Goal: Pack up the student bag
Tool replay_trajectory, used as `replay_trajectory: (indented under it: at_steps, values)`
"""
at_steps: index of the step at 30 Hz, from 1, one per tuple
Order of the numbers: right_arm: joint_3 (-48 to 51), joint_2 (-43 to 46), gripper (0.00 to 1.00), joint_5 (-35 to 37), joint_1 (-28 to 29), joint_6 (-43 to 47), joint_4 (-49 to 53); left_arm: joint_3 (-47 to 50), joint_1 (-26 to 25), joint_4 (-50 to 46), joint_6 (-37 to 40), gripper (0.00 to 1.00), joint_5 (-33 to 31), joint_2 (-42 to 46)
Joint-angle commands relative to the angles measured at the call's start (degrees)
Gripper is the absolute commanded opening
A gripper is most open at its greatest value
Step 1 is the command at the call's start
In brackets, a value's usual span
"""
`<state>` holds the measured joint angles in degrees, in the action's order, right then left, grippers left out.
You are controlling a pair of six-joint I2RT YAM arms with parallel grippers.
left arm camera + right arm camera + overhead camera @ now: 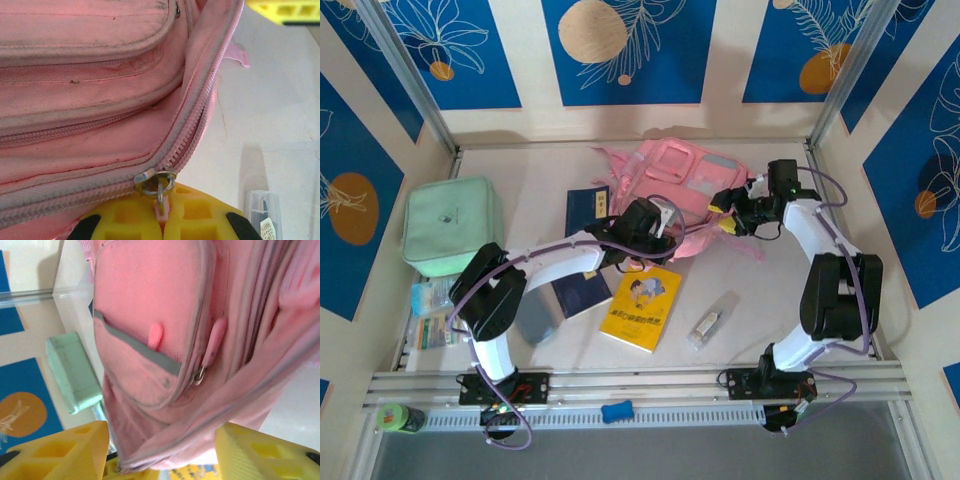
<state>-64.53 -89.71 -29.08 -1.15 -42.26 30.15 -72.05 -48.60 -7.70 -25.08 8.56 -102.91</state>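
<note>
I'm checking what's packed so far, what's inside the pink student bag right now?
Nothing can be seen inside the student bag: its zip looks partly open in the left wrist view, but pink fabric covers the interior. The yellow book lies outside on the table.

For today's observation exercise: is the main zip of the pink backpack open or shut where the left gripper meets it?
Open there. On the backpack the zip teeth are parted above the slider, whose pull sits between the left gripper's closed yellow fingers.

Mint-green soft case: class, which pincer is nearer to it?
Left. The left pincer sits at the student bag's near edge, closer to the mint-green soft case; the right pincer is at the bag's far side.
</note>
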Motion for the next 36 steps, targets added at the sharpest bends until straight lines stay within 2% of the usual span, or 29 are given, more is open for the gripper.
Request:
replay_trajectory:
  at_steps: [1, 5, 8, 11, 15, 21, 24, 28, 33, 36]
  values:
    - [6.46, 3.66, 0.64, -6.01, 2.06, -8.17, -5.07, -2.73, 0.17, 0.97, -0.09, 0.00, 0.94, 0.42]
    - [13.15, 6.13, 0.73, -2.62, 8.02, -20.07, -14.92, -3.28, 0.00, 0.76, 0.15, 0.00, 0.75, -0.05]
    - [11.98, 3.62, 0.74, 1.53, 13.00, -23.75, -18.14, -3.21, -0.14, 1.53, -0.08, 0.00, 0.84, -0.31]
    - [10.44, 0.85, 0.68, 6.61, 14.85, -24.15, -18.59, -2.97, -0.18, 2.36, -0.31, 0.00, 0.81, -0.29]
    - [10.06, -1.33, 0.54, 9.08, 14.91, -22.61, -19.83, -2.69, -0.18, 3.22, -0.70, 0.00, 0.69, -0.26]
    - [7.82, -2.32, 0.18, 10.27, 13.06, -16.36, -15.63, -3.12, -0.09, 2.88, 0.06, 0.00, 0.78, -0.26]
    - [6.86, -1.81, 0.08, 9.67, 11.36, -12.72, -13.26, -2.59, 0.04, 1.75, 0.86, 0.00, 0.14, 0.76]
    - [4.56, -0.85, 0.00, 8.51, 8.34, -6.55, -9.23, 0.04, 1.33, 2.01, 0.43, 0.00, 2.91, 3.26]
    - [1.85, -1.05, 0.00, 2.74, 2.03, -0.71, -5.60, 2.70, 3.71, -1.40, 2.79, 0.00, 2.91, 4.99]
    - [-0.34, -1.30, 0.00, 2.34, -0.30, 1.49, -3.52, 3.05, 5.58, -2.91, 3.45, 0.00, 3.90, 4.25]
